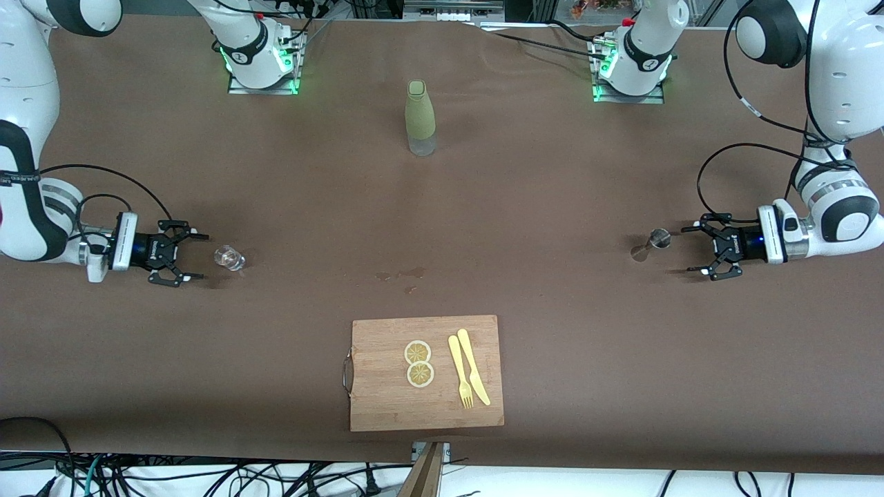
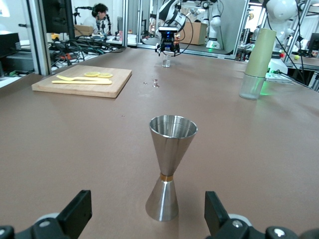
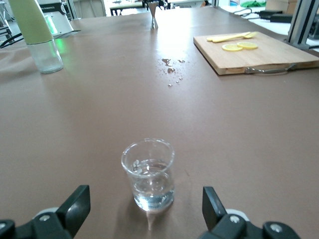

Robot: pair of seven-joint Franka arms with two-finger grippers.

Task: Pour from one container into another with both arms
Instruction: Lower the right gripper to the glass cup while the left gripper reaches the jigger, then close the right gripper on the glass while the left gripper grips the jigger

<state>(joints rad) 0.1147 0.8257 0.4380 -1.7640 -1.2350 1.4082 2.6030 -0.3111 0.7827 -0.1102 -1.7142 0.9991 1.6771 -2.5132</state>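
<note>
I count one glass [image 1: 229,258] of water just off my right gripper [image 1: 188,257], fingers spread, and one steel jigger [image 1: 650,244] before my left gripper [image 1: 697,250], fingers spread too. One bottle [image 1: 420,118] stands mid-desk; one board [image 1: 425,373] carries two lemon slices [image 1: 418,363], one fork [image 1: 460,371], one knife [image 1: 473,366].

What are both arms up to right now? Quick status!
Left gripper open, facing metal jigger. Right gripper open, facing glass of water. Nothing between them.
</note>
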